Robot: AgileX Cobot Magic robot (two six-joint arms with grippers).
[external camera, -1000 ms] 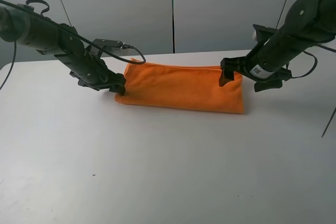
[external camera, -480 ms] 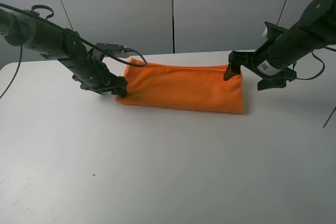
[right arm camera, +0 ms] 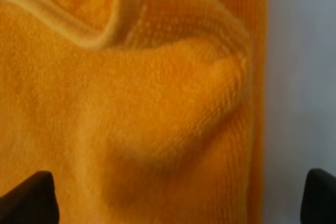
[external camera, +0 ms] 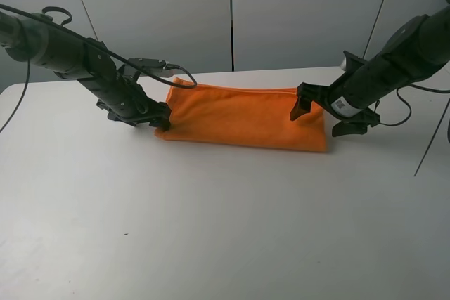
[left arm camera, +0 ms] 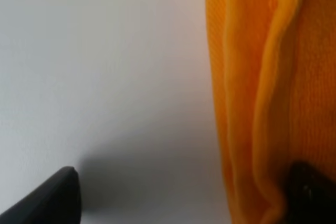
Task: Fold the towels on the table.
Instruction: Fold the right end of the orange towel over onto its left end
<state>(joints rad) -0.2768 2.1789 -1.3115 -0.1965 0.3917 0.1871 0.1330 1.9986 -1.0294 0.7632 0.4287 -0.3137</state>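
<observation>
the orange towel (external camera: 242, 117) lies folded into a long strip on the far middle of the white table (external camera: 211, 230), running left to right. the left pincer (external camera: 144, 117) sits at the strip's near left corner with its jaws spread wide and gripping nothing. one fingertip (left arm camera: 310, 192) is at the layered edge of the cloth, the other over bare table beside it. the right pincer (external camera: 318, 119) is low at the right end and also gapes wide. a rumpled corner of cloth lies between its tips, one over the towel, the other over the table past the hem. nothing is pinched.
</observation>
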